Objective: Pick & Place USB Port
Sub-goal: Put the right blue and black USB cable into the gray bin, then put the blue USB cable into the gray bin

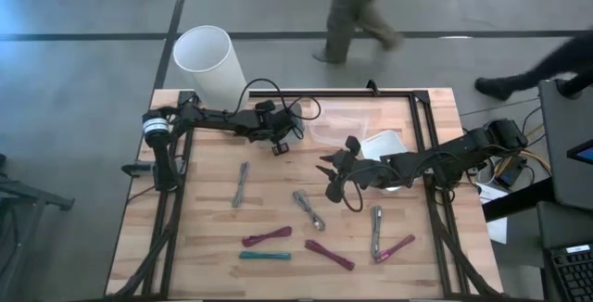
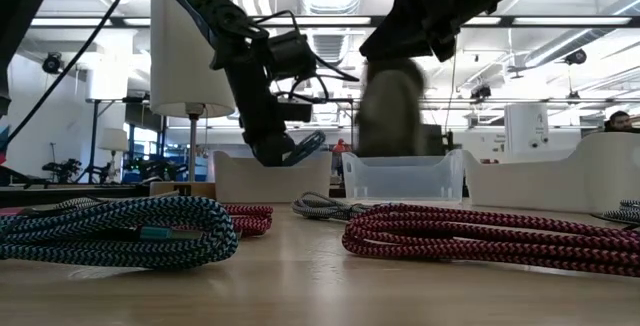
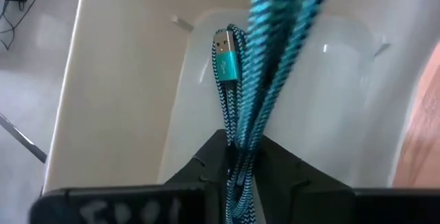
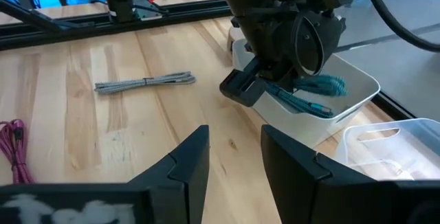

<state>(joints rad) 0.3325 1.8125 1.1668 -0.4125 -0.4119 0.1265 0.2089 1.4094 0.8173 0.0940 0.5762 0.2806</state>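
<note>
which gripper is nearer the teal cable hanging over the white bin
Left. The left gripper pinches the teal cable above the white bin; the right gripper hovers open over mid-table, apart from it.

Teal-and-black braided cable [image 3: 242, 107], teal plug; white bin [image 4: 347, 86]; magenta braided cables [image 2: 480, 234]; pale wood table [image 1: 204, 246].

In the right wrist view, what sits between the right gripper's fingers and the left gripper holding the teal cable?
Only bare wooden table lies between the right gripper and the left gripper, which holds the teal cable over a white bin.
</note>
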